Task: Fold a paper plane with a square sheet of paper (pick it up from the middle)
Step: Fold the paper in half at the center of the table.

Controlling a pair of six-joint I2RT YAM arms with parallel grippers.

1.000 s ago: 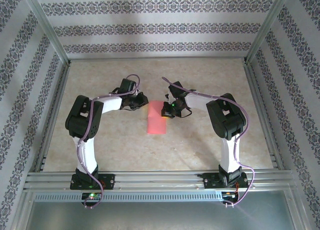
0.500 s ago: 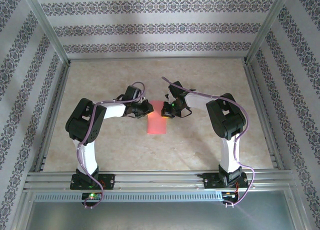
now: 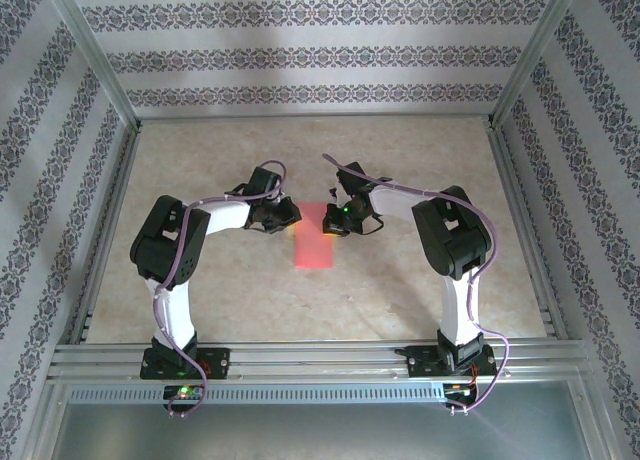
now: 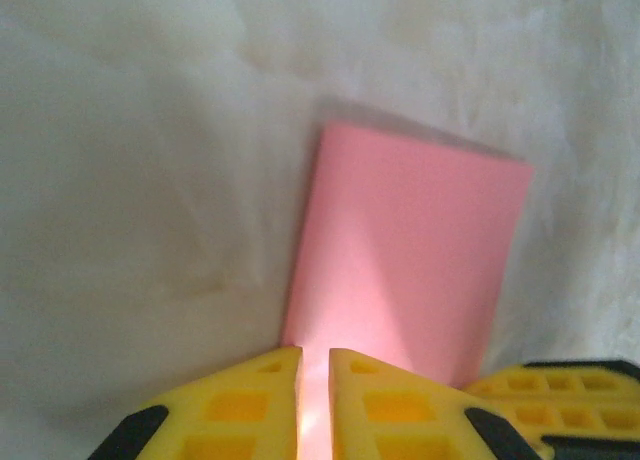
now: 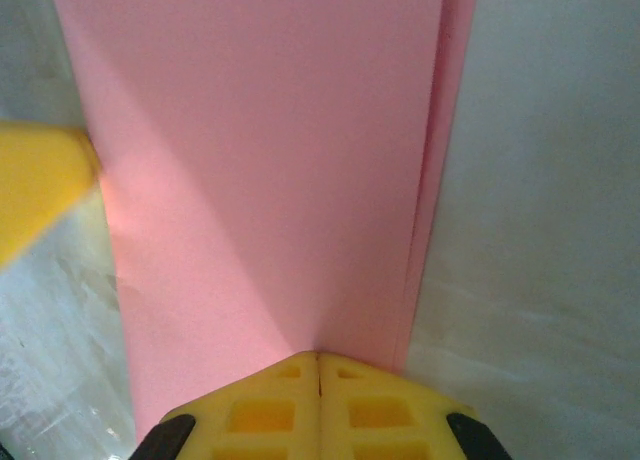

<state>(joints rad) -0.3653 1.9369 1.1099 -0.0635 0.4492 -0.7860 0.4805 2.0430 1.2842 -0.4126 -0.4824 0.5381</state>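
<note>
The square sheet of paper (image 3: 314, 238) lies folded into a salmon-pink rectangle on the table between my two grippers. In the left wrist view the paper (image 4: 410, 250) lies flat, and my left gripper (image 4: 316, 355) rests at its near edge. Its jaws stand only a narrow slit apart, with pink showing through the slit. My right gripper (image 5: 318, 358) is shut, its tips set down on the paper (image 5: 270, 160) next to the doubled long edge. From above, the left gripper (image 3: 288, 218) and right gripper (image 3: 336, 220) flank the paper's far end.
The beige table (image 3: 400, 290) is ringed by metal rails (image 3: 300, 358) and patterned walls. A yellow finger of the other arm shows at the left edge (image 5: 40, 185) of the right wrist view, and one at the lower right (image 4: 560, 400) of the left wrist view.
The left gripper has moved right up to the paper. The paper has stayed about the same folded rectangle. The right gripper has stayed put.
</note>
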